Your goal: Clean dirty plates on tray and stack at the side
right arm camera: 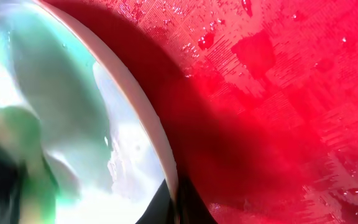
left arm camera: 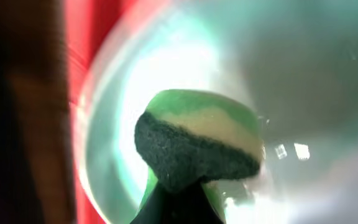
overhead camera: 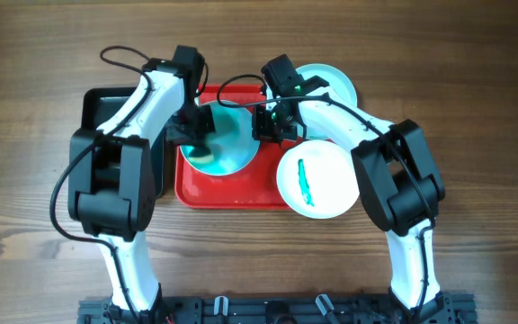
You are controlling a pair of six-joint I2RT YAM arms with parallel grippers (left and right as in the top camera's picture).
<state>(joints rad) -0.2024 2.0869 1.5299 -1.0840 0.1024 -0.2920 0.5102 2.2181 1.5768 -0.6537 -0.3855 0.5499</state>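
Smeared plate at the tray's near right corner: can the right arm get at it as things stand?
Probably not yet. The right gripper is pinching the rim of the middle plate, so it would have to let go first. The smeared plate itself lies uncovered, right beside that arm.

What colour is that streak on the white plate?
A teal-green streak on the white plate; clearest in the overhead view.

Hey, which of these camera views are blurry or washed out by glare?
Overhead is sharp and evenly lit. Left wrist: the sponge is fairly clear, the plate around it blurred and blown out. Right wrist: plate blurred, tray sharper with wet glints.
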